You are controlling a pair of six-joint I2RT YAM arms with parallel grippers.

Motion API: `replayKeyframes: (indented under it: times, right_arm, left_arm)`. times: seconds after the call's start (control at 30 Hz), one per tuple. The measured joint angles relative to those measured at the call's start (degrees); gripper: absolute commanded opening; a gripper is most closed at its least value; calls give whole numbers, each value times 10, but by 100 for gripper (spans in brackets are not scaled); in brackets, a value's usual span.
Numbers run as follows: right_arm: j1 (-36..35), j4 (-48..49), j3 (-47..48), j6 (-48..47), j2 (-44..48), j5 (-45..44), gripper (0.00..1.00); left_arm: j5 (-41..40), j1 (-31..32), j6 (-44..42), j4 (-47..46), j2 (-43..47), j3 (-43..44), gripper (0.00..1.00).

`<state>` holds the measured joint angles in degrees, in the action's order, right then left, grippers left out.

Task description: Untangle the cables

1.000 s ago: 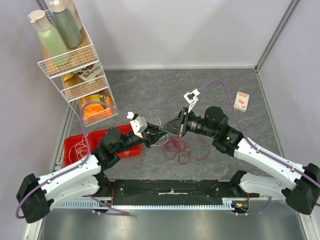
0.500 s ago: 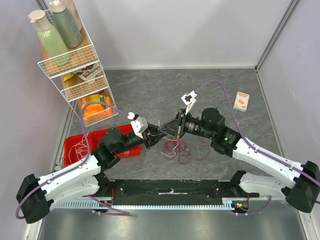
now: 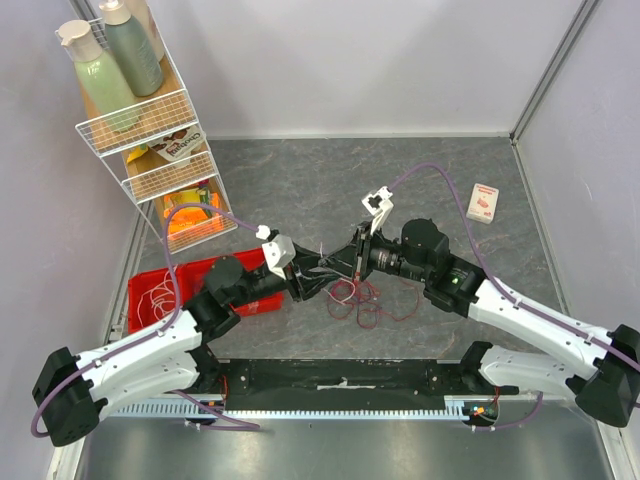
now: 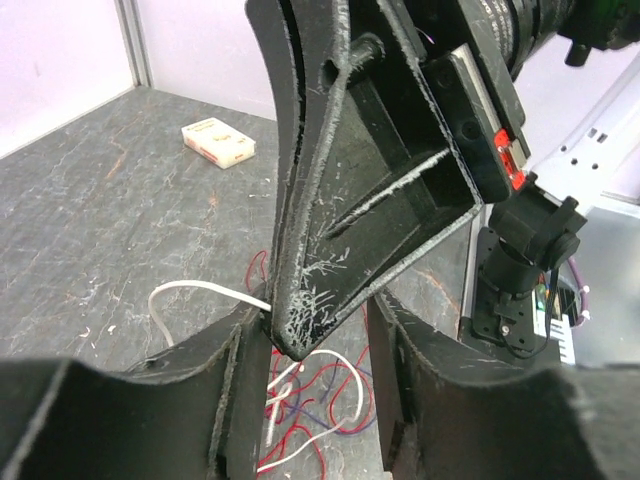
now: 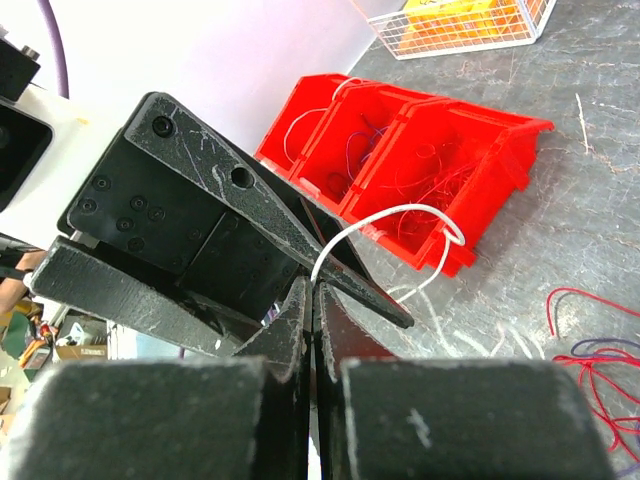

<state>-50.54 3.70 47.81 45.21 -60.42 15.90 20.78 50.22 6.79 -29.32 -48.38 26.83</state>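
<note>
At frame centre the cables (image 3: pixel 358 300), judged limp and light, are heaped, a white cable (image 5: pixel 400 212) is pinched in the closed right claw (image 5: pixel 312 295), the left claw (image 4: pixel 310 400) is spread, and a free end is judged the best hold

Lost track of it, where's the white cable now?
In the right wrist view, the white cable arcs from the shut right gripper up and to the right, in front of the red bin.
</note>
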Motion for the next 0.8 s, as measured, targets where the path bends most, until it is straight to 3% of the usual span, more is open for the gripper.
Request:
replayKeyframes:
  times: [0.33, 0.57, 0.67, 0.73, 0.8]
  right_arm:
    - [-9, 86, -25, 39, -15, -13, 0]
    - [-21, 88, -25, 29, -16, -36, 12]
    - [-32, 66, -25, 13, -1, -60, 0]
    - [-38, 54, -25, 6, 11, -70, 0]
    - [-40, 51, -24, 3, 16, -71, 0]
  left_arm:
    - [-26, -10, 12, 5, 12, 0, 2]
    - [-27, -13, 8, 20, 23, -1, 2]
    - [-21, -10, 8, 22, 22, -1, 2]
    - [-12, -6, 7, 17, 22, -1, 3]
    - [-7, -5, 7, 13, 22, -1, 20]
